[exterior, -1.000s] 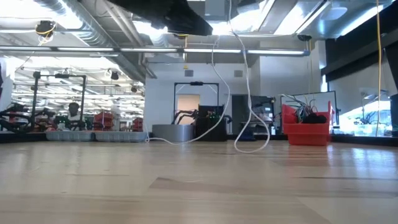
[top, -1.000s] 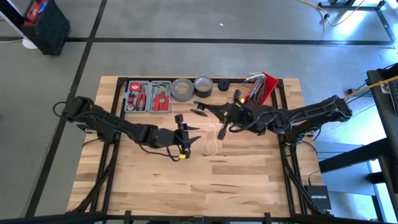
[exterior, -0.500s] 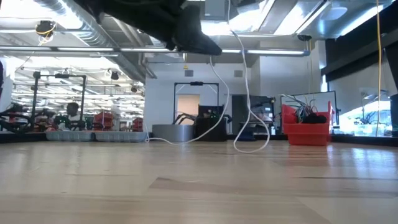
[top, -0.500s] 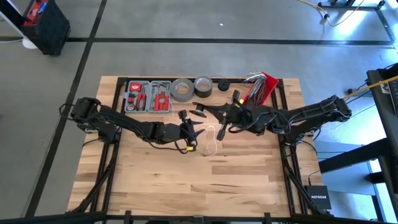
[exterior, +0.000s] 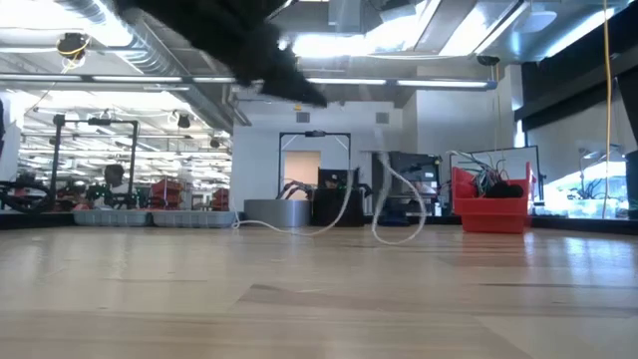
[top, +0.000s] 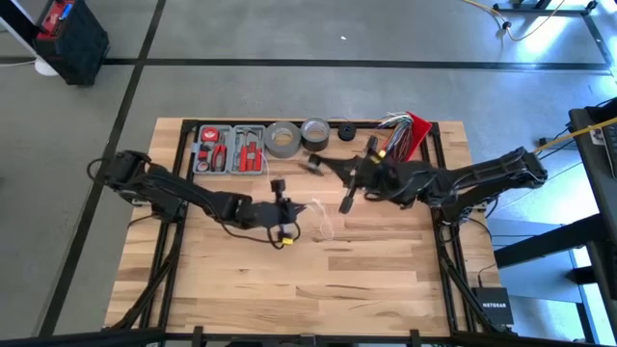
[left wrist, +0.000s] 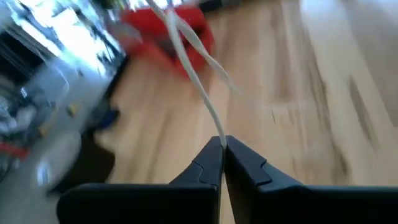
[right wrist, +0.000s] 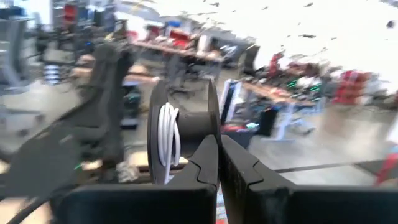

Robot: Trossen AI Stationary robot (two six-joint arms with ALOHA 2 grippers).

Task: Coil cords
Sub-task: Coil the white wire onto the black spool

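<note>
Pinching the white cord (left wrist: 198, 93) between its closed fingers (left wrist: 208, 168), the left gripper (top: 310, 206) sits above the middle of the wooden table (top: 366, 289), well short of the red bin (top: 410, 137) at the far right corner. In the left wrist view the cord runs from the fingertips straight towards that bin. The right gripper (top: 316, 163) is also closed; in the right wrist view its fingers (right wrist: 205, 165) clamp the rim of a black spool (right wrist: 186, 124) with several white turns wound on it. Seen from above, this gripper lies just to the bin's left, near the grey tape roll (top: 282, 140) and a second, smaller tape roll (top: 314, 131). Between the two grippers a short slack length of cord (top: 326, 224) shows pale over the boards. In the low view it hangs in a loop whose lowest part is near the tabletop, left of the bin; whether it touches cannot be told. An open tool case (top: 229, 150) with red-handled tools lies further left of the bin, beyond the tape rolls, along the same far edge. A small black round object (top: 346, 130) sits between the smaller tape roll and the bin. Dark cords can be made out along the arms.
</note>
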